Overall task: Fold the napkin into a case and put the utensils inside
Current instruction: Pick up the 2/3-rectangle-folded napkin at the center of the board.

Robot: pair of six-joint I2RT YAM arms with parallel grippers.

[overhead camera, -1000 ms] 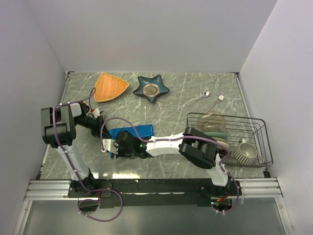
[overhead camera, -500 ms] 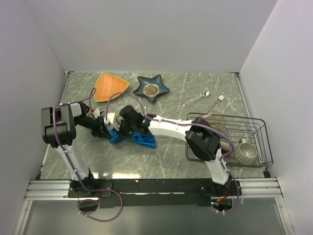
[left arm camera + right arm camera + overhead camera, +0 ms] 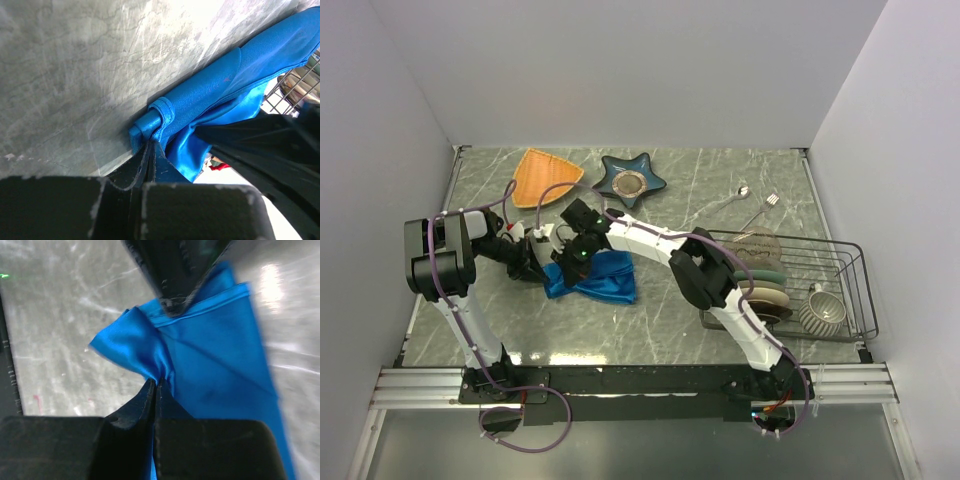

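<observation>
The bright blue, slightly shiny cloth napkin (image 3: pixel 595 281) lies bunched and part-folded on the grey-green marbled table (image 3: pixel 650 325), left of centre. It is no tidy pouch yet, so I judge the folding only partway done. Its long axis runs roughly left to right in the overhead view, dipping a little toward the right. The left gripper (image 3: pixel 544 270) sits at the cloth's left end, and its wrist view shows the fingers pressed together on the rolled, hemmed corner (image 3: pixel 150 122), pinching it low against the table. The right gripper (image 3: pixel 576 256) has reached right across and sits on the far-left part of the cloth, close beside the left one. Its own camera shows the fingertips (image 3: pixel 150 395) closed tight on a raised peak of fabric (image 3: pixel 131 342), with the rest of the napkin fanning away from them. Both arms are at the same end, so any next fold has to carry cloth along that long axis toward the free right end. The small silver metal spoon (image 3: pixel 738 193) and fork (image 3: pixel 767 205) lie well apart from the napkin at the back, right of centre, just behind the wire rack (image 3: pixel 790 236), nearer the right arm's side. The orange triangular dish (image 3: pixel 546 177) and dark star-shaped dish (image 3: pixel 630 181) sit at the back. No brand, label or writing is readable anywhere.
</observation>
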